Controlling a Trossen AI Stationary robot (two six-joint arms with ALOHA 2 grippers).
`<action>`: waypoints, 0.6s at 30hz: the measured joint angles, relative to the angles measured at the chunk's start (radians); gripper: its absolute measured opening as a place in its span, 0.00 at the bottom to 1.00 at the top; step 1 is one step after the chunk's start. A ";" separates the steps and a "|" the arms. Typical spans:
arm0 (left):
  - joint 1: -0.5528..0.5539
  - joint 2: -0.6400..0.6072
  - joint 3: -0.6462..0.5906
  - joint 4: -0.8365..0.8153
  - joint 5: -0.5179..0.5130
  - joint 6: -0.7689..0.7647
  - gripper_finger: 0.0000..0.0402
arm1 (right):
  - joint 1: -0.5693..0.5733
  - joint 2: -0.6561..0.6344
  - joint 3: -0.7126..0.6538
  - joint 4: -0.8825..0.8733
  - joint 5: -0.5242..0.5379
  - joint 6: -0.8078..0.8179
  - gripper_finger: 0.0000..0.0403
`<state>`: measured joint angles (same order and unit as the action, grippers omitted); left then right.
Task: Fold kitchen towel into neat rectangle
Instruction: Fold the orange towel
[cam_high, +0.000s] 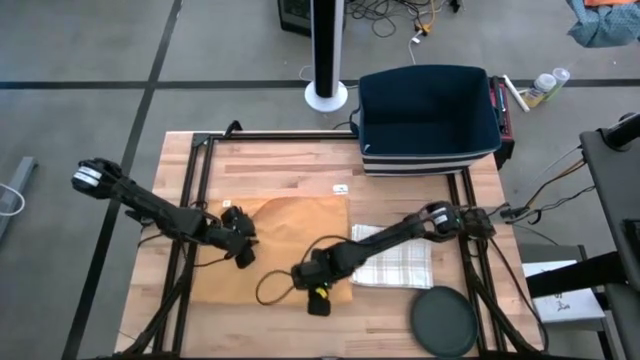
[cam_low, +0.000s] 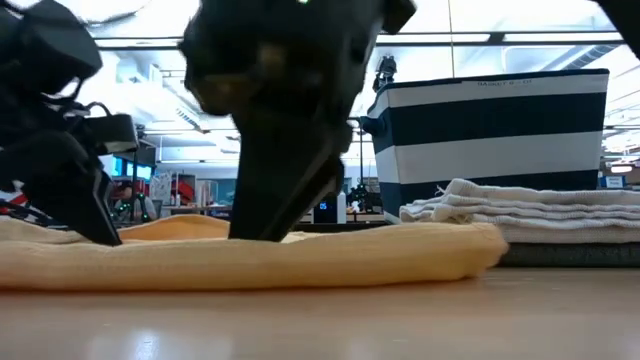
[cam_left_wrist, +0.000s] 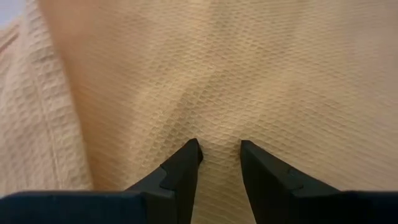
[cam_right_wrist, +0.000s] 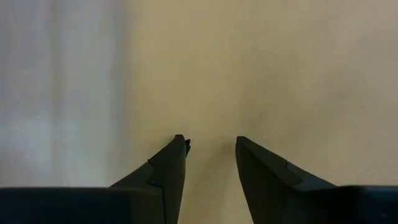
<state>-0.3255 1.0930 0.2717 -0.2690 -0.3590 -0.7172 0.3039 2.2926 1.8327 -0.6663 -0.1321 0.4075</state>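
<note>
The tan towel (cam_high: 275, 245) lies flat on the wooden table (cam_high: 270, 165), in front and to the left of the navy-and-white striped basket (cam_high: 428, 120). My left gripper (cam_high: 240, 250) is planted on the towel's left portion, on the side away from the basket. My right gripper (cam_high: 315, 283) is down at the towel's front right corner, farther from the basket than the left one.

The high view alone shows the towel's full outline, a folded checked towel (cam_high: 395, 260) just right of it, and a dark round disc (cam_high: 445, 320) at the table edge farthest from the basket. The low view alone shows that the tan towel (cam_low: 250, 255) is a thick, doubled layer with a rounded fold at its right end, and that both arms descend onto its upper surface. The left wrist view alone resolves the waffle weave and a hemmed edge.

Left jaws: set at a narrow gap, both fingertips (cam_left_wrist: 189, 152) pressed onto the weave (cam_left_wrist: 249, 74), with smooth cloth between them. Right jaws: a similar narrow gap, fingertips (cam_right_wrist: 180, 149) against the pale cloth (cam_right_wrist: 280, 68). I cannot tell whether either pair has cloth pinched.
</note>
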 joint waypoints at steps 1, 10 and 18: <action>0.020 -0.004 0.004 -0.026 0.002 0.019 0.28 | 0.008 0.000 0.000 -0.007 0.000 0.008 0.32; 0.191 -0.088 0.146 -0.288 0.098 0.243 0.28 | 0.053 -0.003 -0.005 -0.144 0.002 0.107 0.28; 0.272 -0.067 0.129 -0.148 0.199 0.271 0.28 | 0.048 -0.033 0.061 -0.037 0.229 0.027 0.24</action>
<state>-0.0534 1.0264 0.4007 -0.4172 -0.1599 -0.4464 0.3523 2.2597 1.8934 -0.7038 0.0967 0.4349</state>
